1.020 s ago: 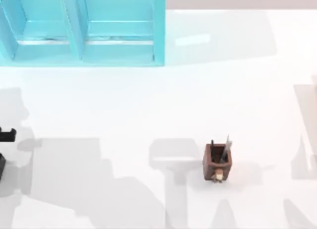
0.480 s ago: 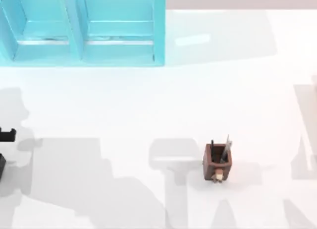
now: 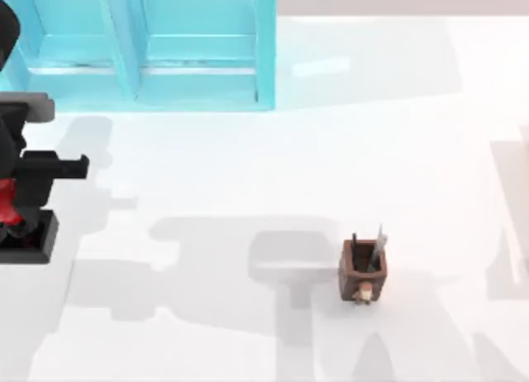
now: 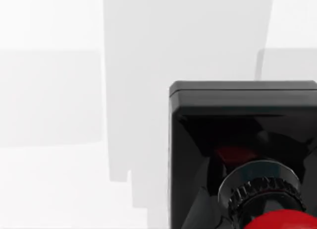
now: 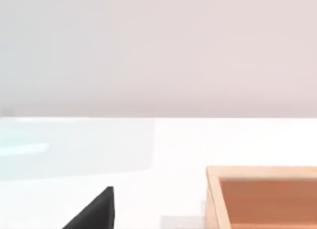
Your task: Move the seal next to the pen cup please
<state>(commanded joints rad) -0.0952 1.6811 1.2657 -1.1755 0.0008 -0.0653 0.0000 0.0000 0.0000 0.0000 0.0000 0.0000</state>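
- Since the earlier top views, where a sliver of dark hardware sat at the left edge, the left claw [image 3: 18, 202] has come into sight carrying the seal [image 3: 23, 226] at the far left of the tabletop [image 3: 248, 167].
- Left wrist view: seal's black block [image 4: 237, 120] and red knob [image 4: 282, 221] sit close under the camera; claw apparently clamped on it, fingers hidden.
- Pen cup [image 3: 363, 269] stands upright right of centre, well apart from the seal.
- Coming move, as judged: carry the seal toward the top view's right; left arm is nearer.
- Right claw: state cannot be told.
- Blue cabinet [image 3: 140, 47] stands at the rear left.
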